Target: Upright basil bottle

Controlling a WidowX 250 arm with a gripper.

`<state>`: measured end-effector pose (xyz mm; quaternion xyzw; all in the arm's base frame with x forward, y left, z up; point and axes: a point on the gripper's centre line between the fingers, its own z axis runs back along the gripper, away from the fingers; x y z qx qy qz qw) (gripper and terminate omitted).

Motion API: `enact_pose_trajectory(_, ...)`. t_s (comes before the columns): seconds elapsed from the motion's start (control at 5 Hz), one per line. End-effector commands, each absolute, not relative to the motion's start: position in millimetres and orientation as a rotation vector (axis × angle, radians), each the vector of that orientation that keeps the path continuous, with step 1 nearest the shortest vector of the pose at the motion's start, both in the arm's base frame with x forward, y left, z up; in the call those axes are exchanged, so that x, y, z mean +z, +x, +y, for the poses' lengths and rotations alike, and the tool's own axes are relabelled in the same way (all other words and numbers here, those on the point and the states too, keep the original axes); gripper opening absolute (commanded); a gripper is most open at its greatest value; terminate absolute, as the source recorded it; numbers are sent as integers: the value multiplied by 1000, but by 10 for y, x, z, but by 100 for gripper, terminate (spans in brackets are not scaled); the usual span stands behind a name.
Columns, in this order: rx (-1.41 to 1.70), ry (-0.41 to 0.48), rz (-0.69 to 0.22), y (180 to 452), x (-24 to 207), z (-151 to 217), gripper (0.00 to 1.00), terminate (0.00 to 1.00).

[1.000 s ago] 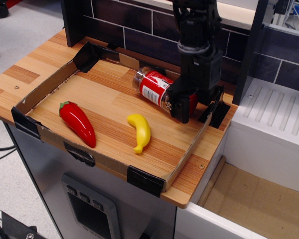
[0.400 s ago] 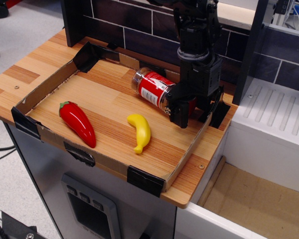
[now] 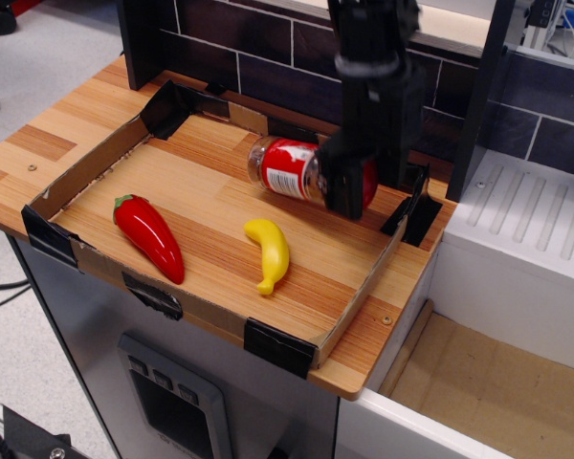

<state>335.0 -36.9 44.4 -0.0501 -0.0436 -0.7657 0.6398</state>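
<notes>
1. The black gripper (image 3: 356, 182) comes down from the top, over the back right part of the tray.
2. Its jaws are clamped on the basil bottle (image 3: 297, 170), near the end with the red cap (the cap is mostly hidden behind the black fingers).
3. The bottle lies almost on its side. Its clear bottom end points to the left.
4. The bottle looks lifted a little off the wood, but it is hard to be sure from this one view.
5. The bottle has a red and white label, and its clear end looks brownish.
6. The tray (image 3: 84, 169) is a low box with brown card walls and black tape at the corners. Its floor is striped wood.
7. A red toy pepper (image 3: 149, 236) lies in the front left part of the tray, well apart from the bottle. It has a small green stem at its back end.
8. A yellow toy banana (image 3: 270, 252) lies near the middle front of the tray, to the right of the pepper. It is in front of the bottle and does not touch it.
9. The tray sits on a wooden counter (image 3: 48, 124).
10. Behind the tray is a dark tile wall (image 3: 268, 57).
11. To the right is a white ribbed board (image 3: 531, 206).
</notes>
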Motion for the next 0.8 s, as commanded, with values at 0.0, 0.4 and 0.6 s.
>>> enact_pose_trajectory(0.0,-1734,-89,-240,3429,1004,-185,0,0)
enact_pose_trajectory(0.4,-1730,-102,-318,3456,1217,-135,0,0)
enact_pose_trajectory(0.6,-1717,-116,-341,3480,1291,-91,0,0)
